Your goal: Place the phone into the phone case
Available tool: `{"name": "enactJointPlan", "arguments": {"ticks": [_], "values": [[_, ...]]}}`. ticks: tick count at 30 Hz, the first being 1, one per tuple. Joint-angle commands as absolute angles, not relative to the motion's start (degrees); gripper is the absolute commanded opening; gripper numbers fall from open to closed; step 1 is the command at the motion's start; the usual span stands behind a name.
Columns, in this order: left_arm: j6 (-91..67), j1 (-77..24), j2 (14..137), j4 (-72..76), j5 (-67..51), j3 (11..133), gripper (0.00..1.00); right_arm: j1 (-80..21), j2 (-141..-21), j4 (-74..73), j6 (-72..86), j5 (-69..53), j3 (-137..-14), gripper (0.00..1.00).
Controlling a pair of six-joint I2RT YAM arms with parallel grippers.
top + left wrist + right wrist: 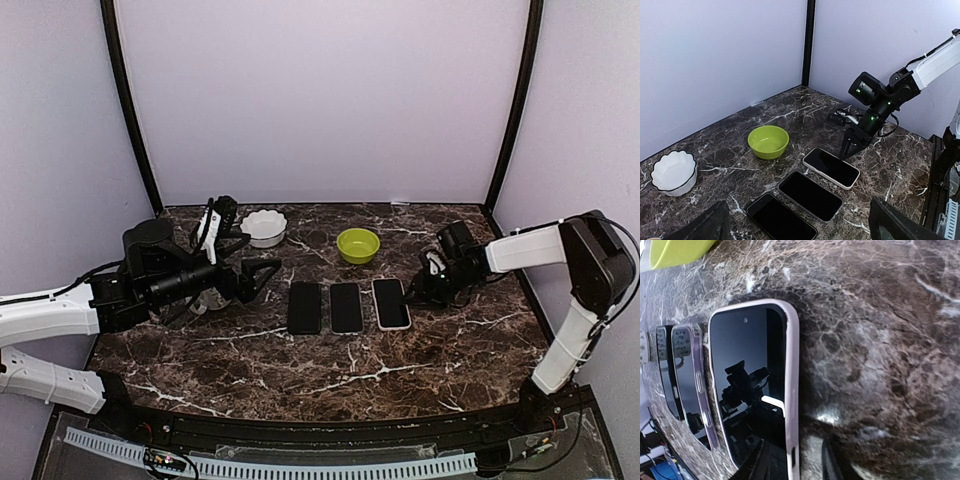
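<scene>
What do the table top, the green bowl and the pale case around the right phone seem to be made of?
Table top: dark stone or stone-look laminate, polished; white veins, sheen. Green bowl: probably plastic, smooth, even colour. Pale case: likely soft plastic or silicone; rounded, slightly glossy rim.

Left arm (60, 310) is reaching in from the left, forearm level, its left gripper (245, 255) standing with jaws spread fully wide. Right arm (525, 250) is stretching leftward, elbow raised, wrist angling down; right gripper (412, 290) is sitting low, fingertips (832, 467) narrowly parted.
</scene>
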State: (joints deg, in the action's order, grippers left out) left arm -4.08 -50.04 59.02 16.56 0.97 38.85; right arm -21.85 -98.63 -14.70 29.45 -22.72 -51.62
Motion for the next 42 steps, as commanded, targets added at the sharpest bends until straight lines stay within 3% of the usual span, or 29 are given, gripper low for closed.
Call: {"name": "enactJointPlan", "arguments": {"ticks": [1,2,3,4,13,19,25,31,36,42], "values": [[-2.99,-50.06,57.74,17.09,0.92,39.91,0.99,-21.84,-90.06,-14.69,29.18,-17.50,-49.86,0.55],[-2.81,-50.08,57.74,17.12,1.03,39.86,0.99,-21.88,-87.13,-14.70,28.95,-14.24,-49.57,0.88],[-2.68,-50.03,57.74,17.24,1.44,39.84,0.99,-21.88,-83.76,-14.70,28.92,-10.34,-49.19,0.97],[-2.36,-50.02,57.72,17.32,1.56,39.71,0.99,-21.84,-80.66,-14.68,28.93,-6.43,-48.83,0.98],[-1.29,-49.40,57.71,21.99,10.51,36.65,0.99,-20.29,-59.01,-2.06,23.45,22.66,-37.64,0.99],[-1.48,-41.45,56.88,30.76,18.92,31.73,0.99,-18.58,-53.06,12.77,16.70,31.57,-29.58,0.99],[0.63,-25.75,54.52,50.64,27.50,22.03,0.99,-9.71,-51.04,32.24,13.37,26.75,-17.72,0.98],[13.99,-19.51,61.84,62.11,35.35,15.54,0.99,-3.09,-53.80,47.25,13.33,23.97,-8.06,0.98],[13.81,-15.93,70.75,61.46,29.41,14.19,0.99,-0.70,-61.29,60.14,13.92,22.74,-3.21,0.98],[12.48,-12.97,83.44,75.45,28.38,12.55,0.99,-0.54,-67.66,70.37,11.36,18.61,-2.05,0.98]]}}
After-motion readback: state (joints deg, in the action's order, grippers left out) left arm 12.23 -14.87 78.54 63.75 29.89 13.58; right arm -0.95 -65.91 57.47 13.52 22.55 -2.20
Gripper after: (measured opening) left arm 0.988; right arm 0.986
